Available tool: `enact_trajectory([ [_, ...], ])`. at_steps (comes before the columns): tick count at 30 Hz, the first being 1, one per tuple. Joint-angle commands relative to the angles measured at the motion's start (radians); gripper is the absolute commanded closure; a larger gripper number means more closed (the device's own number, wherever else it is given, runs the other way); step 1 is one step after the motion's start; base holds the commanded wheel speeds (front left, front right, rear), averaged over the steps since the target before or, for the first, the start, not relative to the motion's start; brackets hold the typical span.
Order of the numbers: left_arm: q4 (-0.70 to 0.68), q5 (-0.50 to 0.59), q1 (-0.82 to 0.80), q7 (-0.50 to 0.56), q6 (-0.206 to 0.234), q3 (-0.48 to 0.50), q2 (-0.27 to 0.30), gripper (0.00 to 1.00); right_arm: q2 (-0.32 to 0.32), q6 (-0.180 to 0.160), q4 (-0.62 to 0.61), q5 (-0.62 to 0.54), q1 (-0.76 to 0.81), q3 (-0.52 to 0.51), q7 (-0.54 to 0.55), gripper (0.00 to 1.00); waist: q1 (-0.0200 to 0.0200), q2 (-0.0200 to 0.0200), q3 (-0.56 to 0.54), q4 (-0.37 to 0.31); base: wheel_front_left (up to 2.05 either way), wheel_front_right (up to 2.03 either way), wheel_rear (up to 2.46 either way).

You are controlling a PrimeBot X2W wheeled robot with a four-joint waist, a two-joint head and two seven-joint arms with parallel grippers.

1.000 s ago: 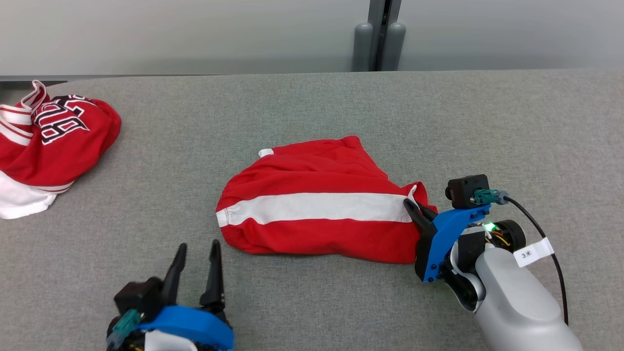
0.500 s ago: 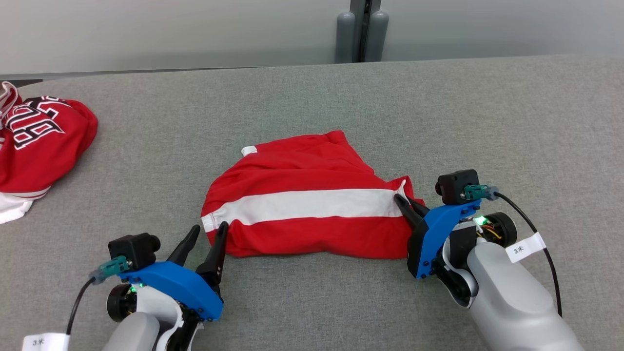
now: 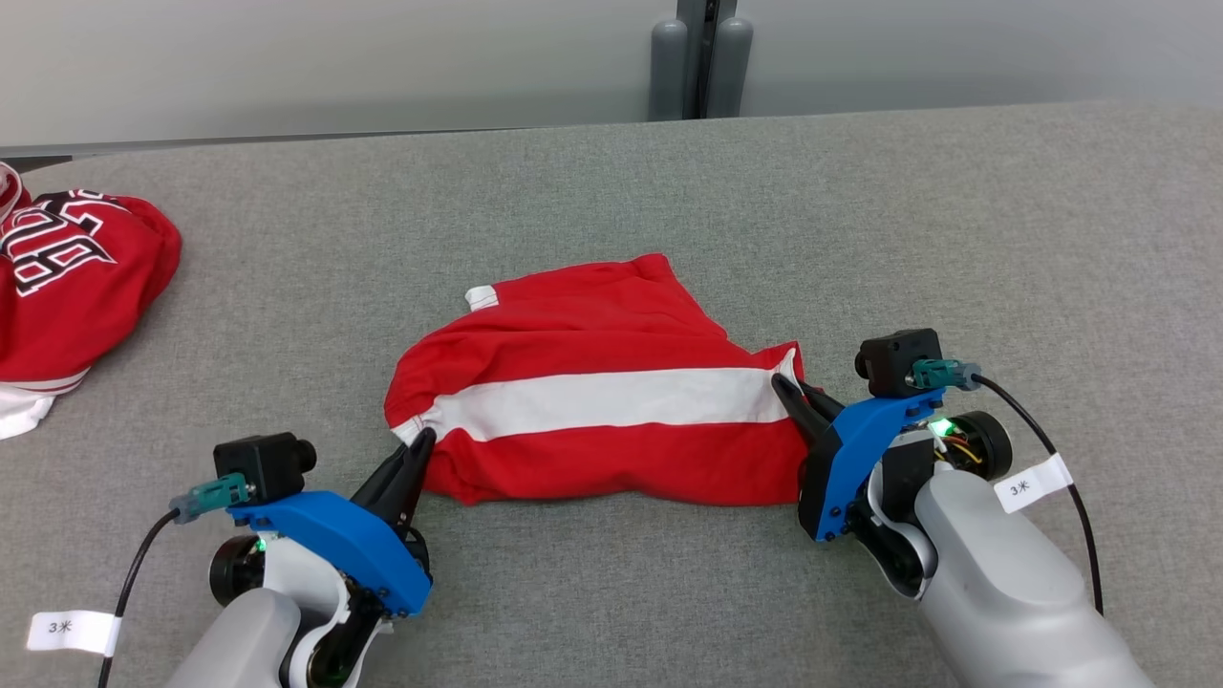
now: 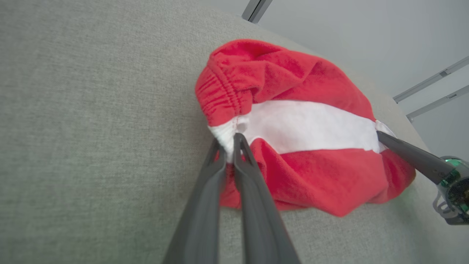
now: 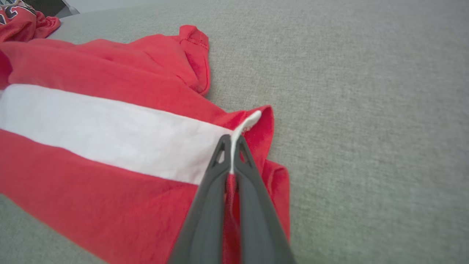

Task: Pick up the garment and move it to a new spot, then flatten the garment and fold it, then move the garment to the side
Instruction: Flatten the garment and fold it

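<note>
The garment is a red pair of shorts with a broad white stripe, lying folded over on the grey table. At its left end, my left gripper is shut on the white waistband edge; the left wrist view shows the garment pinched between that gripper's tips. My right gripper is shut on the garment's right end, where the stripe ends. The right wrist view shows a thin fold of the garment caught in the right gripper.
A second red jersey with black and white lettering lies bunched at the table's far left edge. The table's back edge meets a pale wall with a grey post. Bare grey cloth surface stretches right of the garment.
My left gripper moved forward to the garment's left end and shut on its waistband. The right gripper kept its hold. The head camera shifted, sliding the scene leftwards.
</note>
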Motion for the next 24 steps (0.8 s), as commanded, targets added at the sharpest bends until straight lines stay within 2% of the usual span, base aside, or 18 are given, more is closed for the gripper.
enact_trajectory([
  [1, -0.001, -0.009, -0.027, -0.011, -0.002, -0.002, 0.005, 1.00, -0.005, 0.000, 0.003, 0.008, -0.017, 0.004, -0.009, 1.00, 0.0000, -0.0001, -0.001, 0.000, 0.00, 0.00, 0.00],
  [7, -0.031, -0.042, -0.045, -0.073, -0.002, -0.023, 0.015, 1.00, -0.012, 0.000, -0.010, 0.019, -0.024, 0.014, -0.049, 1.00, 0.0000, -0.0001, -0.009, -0.003, 0.00, 0.00, 0.00],
  [13, -0.129, -0.059, -0.059, -0.143, -0.002, -0.032, 0.063, 1.00, -0.039, 0.000, -0.093, 0.055, -0.018, 0.017, -0.093, 1.00, 0.0000, -0.0001, -0.041, -0.010, 0.00, 0.00, 0.00],
  [18, -0.262, -0.031, -0.071, -0.180, -0.002, -0.016, 0.131, 1.00, -0.090, 0.000, -0.237, 0.068, 0.003, 0.005, -0.106, 1.00, 0.0000, -0.0001, -0.080, -0.022, 0.00, 0.00, 0.00],
  [24, -0.502, 0.006, -0.078, -0.172, 0.050, 0.031, 0.217, 1.00, -0.152, 0.000, -0.513, 0.053, 0.060, -0.071, -0.070, 1.00, 0.0000, -0.0001, -0.126, -0.046, 0.00, 0.00, 0.00],
])
